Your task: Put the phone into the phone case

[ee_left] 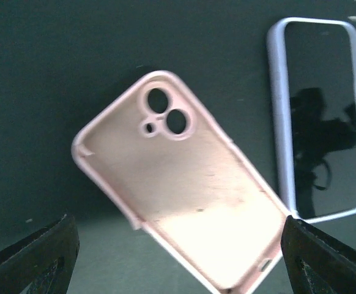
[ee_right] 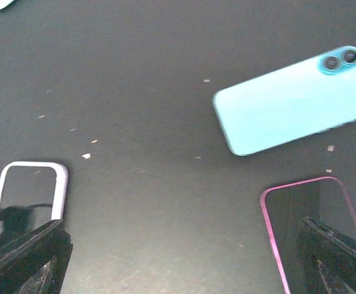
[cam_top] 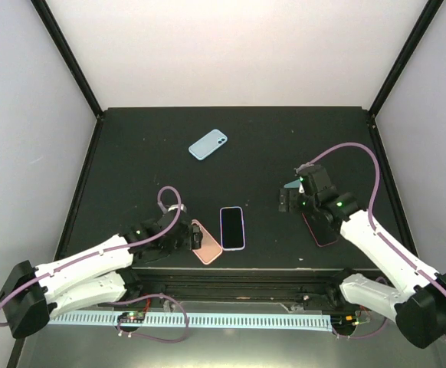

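An empty pink phone case point(ee_left: 184, 202) lies open side up on the black table, at the near centre in the top view point(cam_top: 205, 242). My left gripper point(ee_left: 178, 263) is open just above its near end, one finger on each side point(cam_top: 189, 234). A phone with a lavender rim point(cam_top: 232, 228) lies screen up just right of the case point(ee_left: 318, 116) and also shows in the right wrist view point(ee_right: 28, 196). My right gripper point(ee_right: 178, 263) is open and empty over bare table point(cam_top: 290, 202). A light blue phone point(ee_right: 294, 101) lies face down beyond it. A magenta-rimmed phone point(ee_right: 306, 226) lies by its right finger.
Another light blue phone or case point(cam_top: 208, 144) lies at the far centre of the table. The magenta-rimmed phone point(cam_top: 320, 231) sits partly under the right arm. Black frame posts stand at the table's back corners, and a rail runs along the near edge.
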`<state>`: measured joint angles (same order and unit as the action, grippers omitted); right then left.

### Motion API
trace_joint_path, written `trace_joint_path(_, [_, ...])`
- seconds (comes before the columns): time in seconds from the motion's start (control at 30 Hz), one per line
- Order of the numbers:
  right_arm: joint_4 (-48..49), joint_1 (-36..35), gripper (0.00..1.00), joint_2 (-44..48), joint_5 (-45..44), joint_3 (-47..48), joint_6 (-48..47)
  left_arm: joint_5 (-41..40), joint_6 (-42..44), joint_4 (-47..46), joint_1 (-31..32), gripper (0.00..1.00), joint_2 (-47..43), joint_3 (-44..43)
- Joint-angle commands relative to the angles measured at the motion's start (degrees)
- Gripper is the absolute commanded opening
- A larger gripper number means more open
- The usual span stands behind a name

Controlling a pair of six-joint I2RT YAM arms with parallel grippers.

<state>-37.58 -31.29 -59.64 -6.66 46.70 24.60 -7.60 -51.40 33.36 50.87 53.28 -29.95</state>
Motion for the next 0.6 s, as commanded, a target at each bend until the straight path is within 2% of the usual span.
trace_joint_path(0.0, [-0.41,7.24,1.00,-0.78,4.45,-0.14,-0.46,-5.19,-7.64,4.20,-0.77,0.92,-1.81,2.34])
trace_joint_path(0.23, [3.97,17.96,1.00,-2.10,10.76,-5.46,0.92,-3.38,-7.84,-0.87,-0.97,0.92,-2.80,6.19])
trace_joint_path(0.4, [5.00,24.23,1.00,-5.08,10.44,-7.58,2.62,-5.96,-8.04,-1.06,-1.11,0.92,-3.14,7.49])
trace_joint_path(0.57, [6.13,29.91,1.00,-7.93,12.38,-9.85,11.50,-5.04,-8.58,-3.69,-1.28,0.92,-3.79,10.21])
